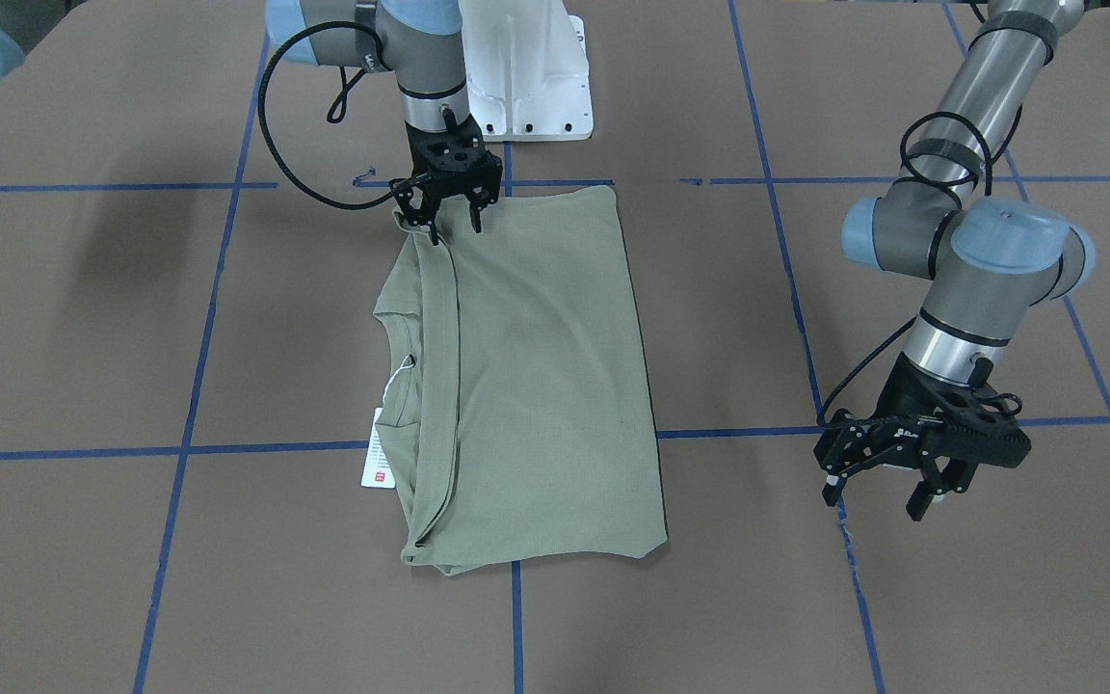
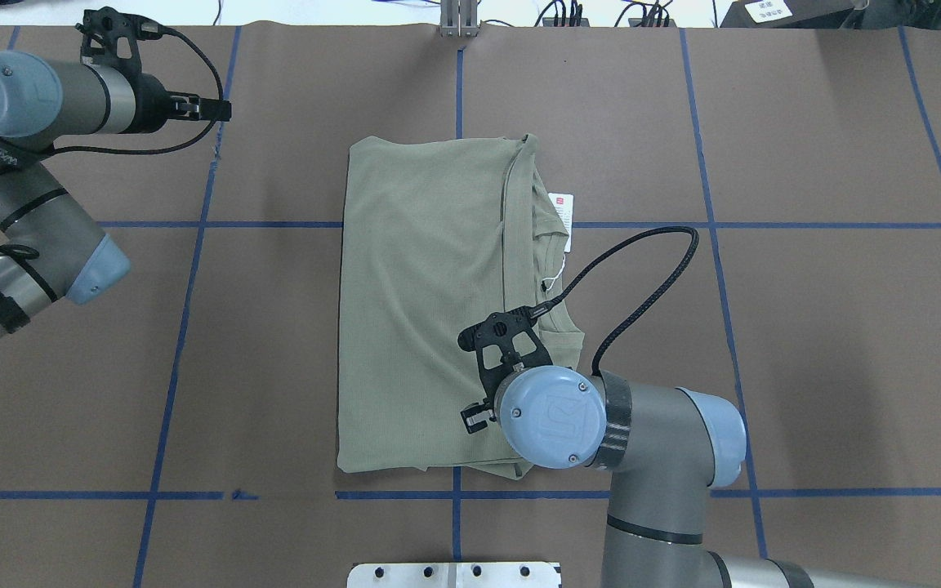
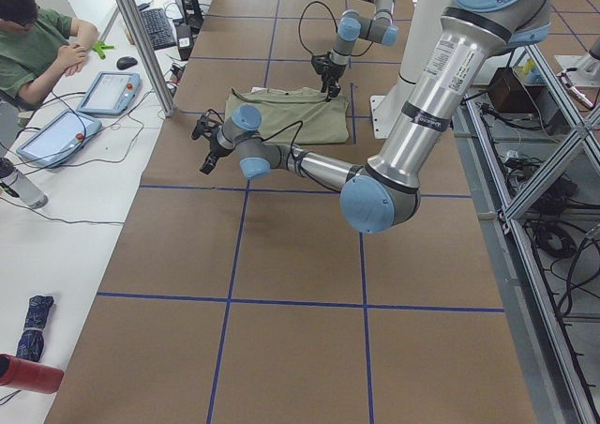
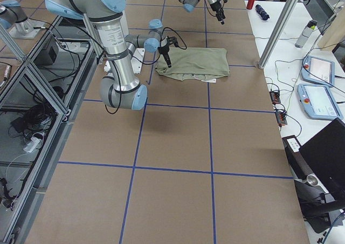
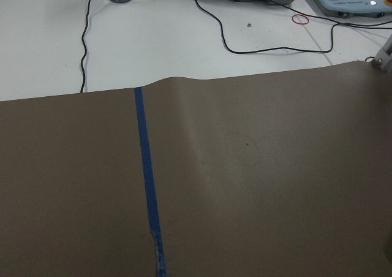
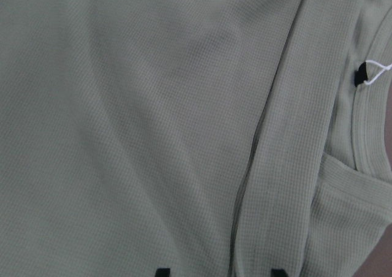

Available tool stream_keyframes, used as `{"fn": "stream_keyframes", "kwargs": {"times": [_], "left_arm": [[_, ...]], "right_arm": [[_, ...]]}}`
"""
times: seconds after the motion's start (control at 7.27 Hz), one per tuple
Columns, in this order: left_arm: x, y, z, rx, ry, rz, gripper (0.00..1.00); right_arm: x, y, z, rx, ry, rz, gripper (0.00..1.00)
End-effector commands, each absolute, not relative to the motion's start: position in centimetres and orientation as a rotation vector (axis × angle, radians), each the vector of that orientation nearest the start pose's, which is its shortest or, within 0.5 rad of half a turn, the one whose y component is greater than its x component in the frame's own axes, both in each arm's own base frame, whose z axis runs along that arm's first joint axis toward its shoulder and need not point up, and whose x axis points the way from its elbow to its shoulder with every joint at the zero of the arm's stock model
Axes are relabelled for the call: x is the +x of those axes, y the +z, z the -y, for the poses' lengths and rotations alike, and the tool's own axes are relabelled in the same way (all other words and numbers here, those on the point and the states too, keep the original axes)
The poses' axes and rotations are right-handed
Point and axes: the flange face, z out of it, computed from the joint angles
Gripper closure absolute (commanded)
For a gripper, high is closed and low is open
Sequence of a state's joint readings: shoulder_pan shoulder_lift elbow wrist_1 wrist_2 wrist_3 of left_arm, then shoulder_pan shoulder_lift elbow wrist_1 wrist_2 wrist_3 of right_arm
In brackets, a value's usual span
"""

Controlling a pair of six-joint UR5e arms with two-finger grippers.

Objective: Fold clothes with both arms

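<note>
The shirt (image 1: 536, 376) lies folded lengthwise at the centre of the table (image 1: 83, 578). Its collar and hang tag (image 1: 380, 461) show along one long edge. In the overhead view, the right gripper (image 1: 454, 231) stands at the shirt's 5 o'clock, pointing down, fingers apart with their tips at the fabric beside the fold line. The left gripper (image 1: 878, 499) hovers over the table at the shirt's 10 o'clock, well apart from it, fingers spread and holding nothing.

The table (image 1: 35, 578) is covered with brown sheeting, divided by blue tape lines (image 1: 161, 578). A white pedestal (image 1: 528, 72) is mounted at one edge. A person (image 3: 33, 44) is seated alongside.
</note>
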State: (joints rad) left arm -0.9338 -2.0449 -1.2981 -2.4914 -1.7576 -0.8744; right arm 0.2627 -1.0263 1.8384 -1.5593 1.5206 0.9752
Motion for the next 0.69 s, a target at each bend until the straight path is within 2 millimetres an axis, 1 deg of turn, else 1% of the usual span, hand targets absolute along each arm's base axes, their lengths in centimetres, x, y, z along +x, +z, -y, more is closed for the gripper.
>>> {"fn": "stream_keyframes", "kwargs": {"times": [0.0, 0.14, 0.41, 0.55], "left_arm": [[33.0, 41.8, 63.6, 0.685, -0.133, -0.902, 0.00], [33.3, 42.0, 63.2, 0.690, -0.133, -0.915, 0.00], [33.3, 42.2, 63.2, 0.689, -0.132, -0.913, 0.00], [33.2, 42.1, 63.2, 0.690, -0.132, -0.914, 0.00]], "right_arm": [[-56.3, 24.3, 31.7, 0.419, -0.400, 0.704, 0.40], [-56.1, 25.5, 31.4, 0.405, -0.405, 0.696, 0.39], [-56.5, 26.8, 30.5, 0.387, -0.417, 0.682, 0.40], [-56.8, 26.6, 30.0, 0.385, -0.424, 0.686, 0.47]]}}
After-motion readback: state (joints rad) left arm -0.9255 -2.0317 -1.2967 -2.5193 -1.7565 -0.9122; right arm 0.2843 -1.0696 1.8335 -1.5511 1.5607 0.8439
